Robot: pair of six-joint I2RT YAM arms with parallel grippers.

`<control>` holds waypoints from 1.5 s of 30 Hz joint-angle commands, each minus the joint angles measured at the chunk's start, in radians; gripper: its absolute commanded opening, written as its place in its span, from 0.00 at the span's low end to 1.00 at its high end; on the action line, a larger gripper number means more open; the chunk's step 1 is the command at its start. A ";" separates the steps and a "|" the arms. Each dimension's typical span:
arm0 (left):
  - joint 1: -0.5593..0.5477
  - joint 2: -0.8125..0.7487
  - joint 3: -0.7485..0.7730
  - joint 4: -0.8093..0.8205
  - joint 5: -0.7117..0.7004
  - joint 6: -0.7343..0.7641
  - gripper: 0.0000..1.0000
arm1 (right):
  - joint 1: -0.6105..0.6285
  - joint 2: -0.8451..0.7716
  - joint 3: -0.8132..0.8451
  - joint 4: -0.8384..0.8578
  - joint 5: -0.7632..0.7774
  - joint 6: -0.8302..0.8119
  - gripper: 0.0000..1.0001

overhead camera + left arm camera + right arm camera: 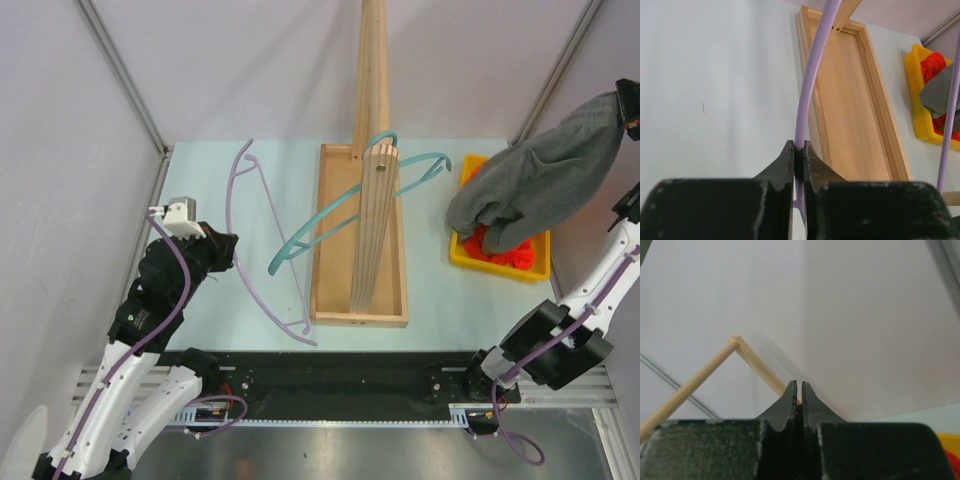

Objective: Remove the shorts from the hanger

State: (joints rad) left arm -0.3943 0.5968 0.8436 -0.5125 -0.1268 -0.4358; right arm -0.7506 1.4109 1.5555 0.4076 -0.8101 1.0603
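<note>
Shorts are both off the hangers. Soft and bunched, the dark grey pair (pixel 540 180) hangs from the R gripper (pixel 799 385) high at the right. Its lower end droops onto the orange-red pair (pixel 500 250), which lies crumpled in a yellow bin (pixel 497 268). R jaws are pressed together; the wrist view hides the cloth, so the pinch is prob. at the very tips. L gripper (pixel 799 147) is clamped on a bare lavender plastic hanger (pixel 807 100). Teal hanger (pixel 310 235) hooks on the wooden rack (pixel 375 200).
</note>
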 commanded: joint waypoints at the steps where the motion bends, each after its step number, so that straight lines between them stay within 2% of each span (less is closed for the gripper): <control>1: 0.002 -0.003 0.017 0.040 0.009 -0.006 0.00 | -0.023 -0.121 0.047 -0.131 0.014 -0.178 0.00; 7: 0.002 -0.014 0.025 0.028 -0.011 0.014 0.00 | 0.016 -0.136 0.100 -0.346 0.087 -0.391 0.00; 10: 0.002 -0.014 0.020 0.029 -0.016 0.017 0.00 | 0.095 -0.119 0.089 -0.401 0.115 -0.477 0.00; 14: 0.002 -0.009 0.008 0.040 0.007 0.005 0.00 | 0.239 -0.072 0.028 -0.567 0.195 -0.588 0.00; 17: 0.002 -0.009 0.005 0.043 0.013 -0.001 0.00 | 0.364 -0.050 -0.027 -0.694 0.345 -0.693 0.00; 18: 0.002 -0.009 0.005 0.042 0.013 -0.001 0.00 | 0.435 -0.031 -0.052 -0.716 0.449 -0.718 0.00; 20: 0.002 -0.009 0.005 0.037 0.015 0.000 0.00 | 0.480 -0.006 -0.080 -0.760 0.526 -0.749 0.00; 25: 0.002 -0.014 0.003 0.028 0.015 0.009 0.00 | 0.453 0.049 -0.224 -0.789 0.636 -0.677 0.00; 27: 0.002 -0.014 -0.001 0.028 0.018 0.009 0.00 | 0.429 0.066 -0.244 -0.816 0.695 -0.660 0.00; 32: 0.002 -0.011 -0.021 0.045 0.033 0.000 0.00 | 0.379 0.115 -0.270 -0.826 0.732 -0.697 0.00; 33: 0.002 -0.009 -0.023 0.048 0.035 -0.003 0.00 | 0.379 0.115 -0.270 -0.829 0.750 -0.700 0.02; 34: 0.002 -0.008 -0.024 0.051 0.038 -0.004 0.00 | 0.381 0.120 -0.270 -0.825 0.767 -0.700 0.14; 36: 0.002 -0.006 -0.023 0.052 0.041 -0.007 0.00 | 0.396 0.122 -0.270 -0.819 0.808 -0.707 0.27; 37: 0.002 -0.008 -0.021 0.052 0.041 -0.007 0.00 | 0.404 0.119 -0.270 -0.816 0.809 -0.709 0.42; 40: 0.002 -0.009 -0.015 0.046 0.038 -0.006 0.00 | 0.451 0.086 -0.270 -0.834 0.850 -0.743 0.71; 42: 0.002 -0.012 -0.015 0.043 0.038 -0.004 0.00 | 0.499 0.033 -0.270 -0.857 0.894 -0.757 0.80; 44: 0.002 -0.015 -0.017 0.042 0.039 -0.004 0.00 | 0.522 -0.019 -0.267 -0.900 0.899 -0.751 0.99; 45: 0.002 -0.014 -0.015 0.042 0.039 -0.004 0.00 | 0.540 -0.076 -0.262 -0.911 0.894 -0.735 1.00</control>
State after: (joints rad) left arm -0.3943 0.5945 0.8135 -0.5232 -0.1009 -0.4278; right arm -0.2638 1.4982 1.2736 -0.4568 0.0246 0.3340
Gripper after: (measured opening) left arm 0.085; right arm 0.960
